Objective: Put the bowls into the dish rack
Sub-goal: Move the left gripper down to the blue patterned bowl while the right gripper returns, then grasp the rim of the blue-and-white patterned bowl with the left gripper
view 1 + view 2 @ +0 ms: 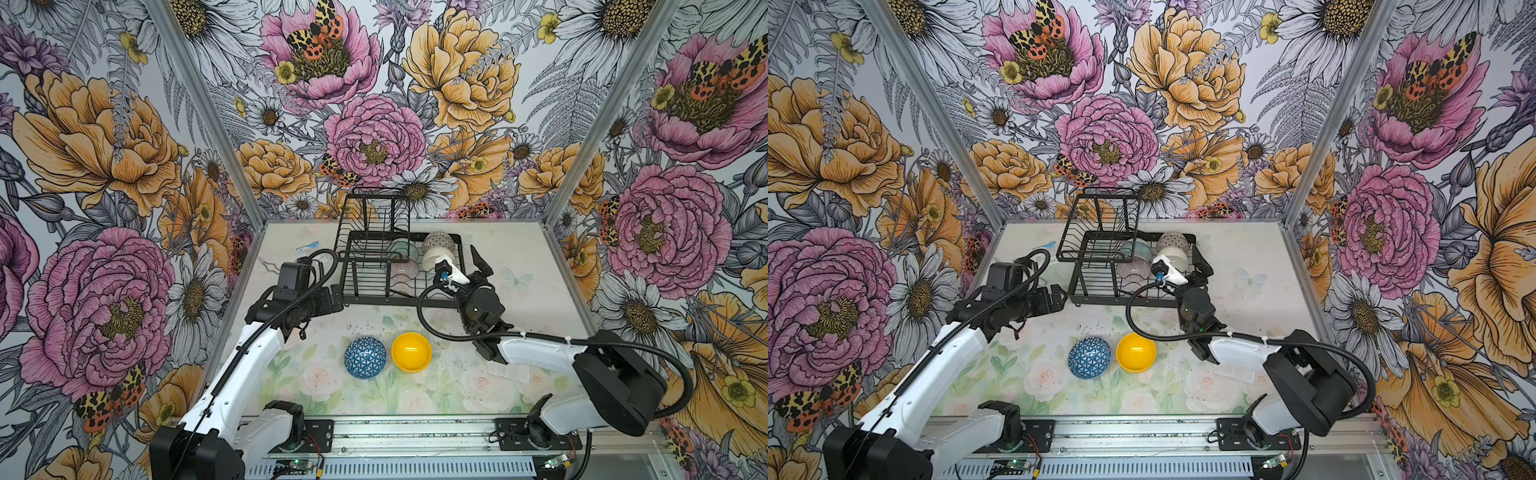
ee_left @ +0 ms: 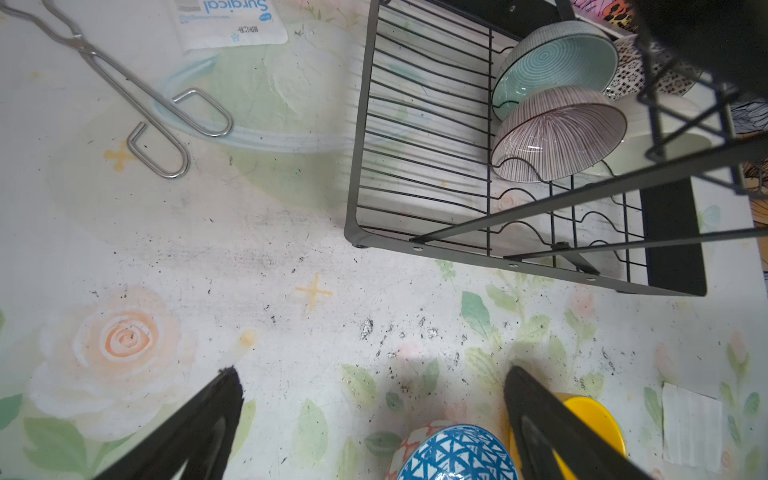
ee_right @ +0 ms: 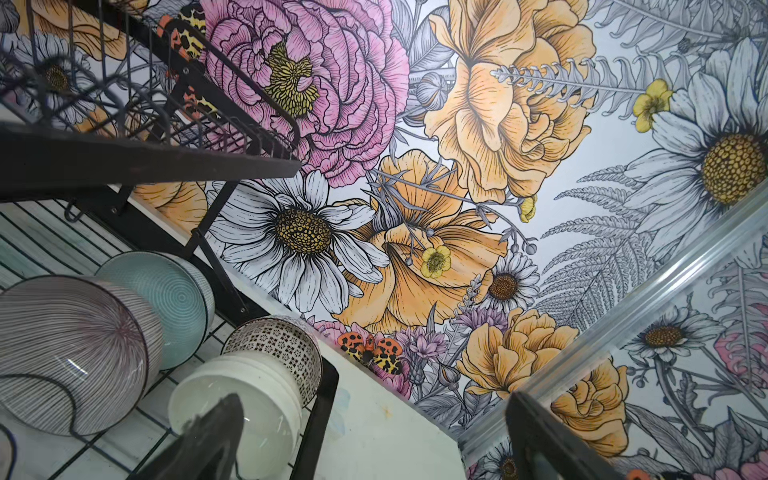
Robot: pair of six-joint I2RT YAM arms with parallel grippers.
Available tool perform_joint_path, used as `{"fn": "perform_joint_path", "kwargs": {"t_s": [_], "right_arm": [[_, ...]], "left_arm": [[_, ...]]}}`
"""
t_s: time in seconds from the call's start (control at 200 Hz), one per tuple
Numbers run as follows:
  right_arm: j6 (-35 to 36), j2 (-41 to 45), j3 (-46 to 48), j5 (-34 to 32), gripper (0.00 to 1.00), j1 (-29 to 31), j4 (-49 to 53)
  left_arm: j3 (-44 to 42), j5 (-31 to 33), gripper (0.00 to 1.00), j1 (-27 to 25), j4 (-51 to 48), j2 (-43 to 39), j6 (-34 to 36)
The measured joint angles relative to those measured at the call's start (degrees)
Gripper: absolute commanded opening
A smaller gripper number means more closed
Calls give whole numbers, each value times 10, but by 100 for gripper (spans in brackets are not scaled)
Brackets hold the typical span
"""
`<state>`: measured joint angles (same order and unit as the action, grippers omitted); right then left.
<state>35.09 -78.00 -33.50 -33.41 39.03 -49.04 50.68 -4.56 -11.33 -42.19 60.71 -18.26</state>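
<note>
The black wire dish rack point(image 1: 436, 302) point(image 1: 1084, 297) stands at the back middle of the table. Four bowls lean in it: teal ringed point(image 2: 557, 62), pink lined point(image 2: 557, 133), black-and-white point(image 3: 282, 340) and cream point(image 3: 249, 395). On the table in front lie a blue triangle-patterned bowl point(image 1: 365, 357) point(image 1: 1090, 357), dome up, and a yellow bowl point(image 1: 411, 351) point(image 1: 1136, 352), mouth up. My left gripper point(image 1: 337, 298) point(image 2: 374, 386) hovers open and empty by the rack's front left corner, behind the blue bowl. My right gripper point(image 1: 480, 266) point(image 3: 374, 411) stands open and empty at the rack's right edge, by the cream bowl.
Metal tongs point(image 2: 124, 83) and a surgical-mask packet point(image 2: 232, 20) lie left of the rack. A white paper scrap point(image 1: 511, 372) lies right of the yellow bowl. The rack's raised basket tier point(image 1: 374, 216) stands at its back left.
</note>
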Motion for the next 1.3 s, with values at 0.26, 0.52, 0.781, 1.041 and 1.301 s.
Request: {"fn": "perform_joint_path", "kwargs": {"t_s": [0.26, 0.52, 0.781, 1.041, 1.301], "right_arm": [[-235, 146, -105, -1, 99, 0, 415], [-438, 193, -151, 77, 99, 0, 692], [-556, 135, -186, 144, 99, 0, 836], [-606, 86, -193, 198, 100, -7, 882], [-612, 82, -193, 212, 100, -19, 887]], "left_arm": [[-28, 10, 99, -48, -7, 0, -25], [-46, 31, 99, -112, -40, 0, -69], [-67, 50, 99, -175, -74, 7, -134], [-81, 57, 94, -227, -77, 37, -193], [-121, 57, 66, -251, -79, 36, -241]]}}
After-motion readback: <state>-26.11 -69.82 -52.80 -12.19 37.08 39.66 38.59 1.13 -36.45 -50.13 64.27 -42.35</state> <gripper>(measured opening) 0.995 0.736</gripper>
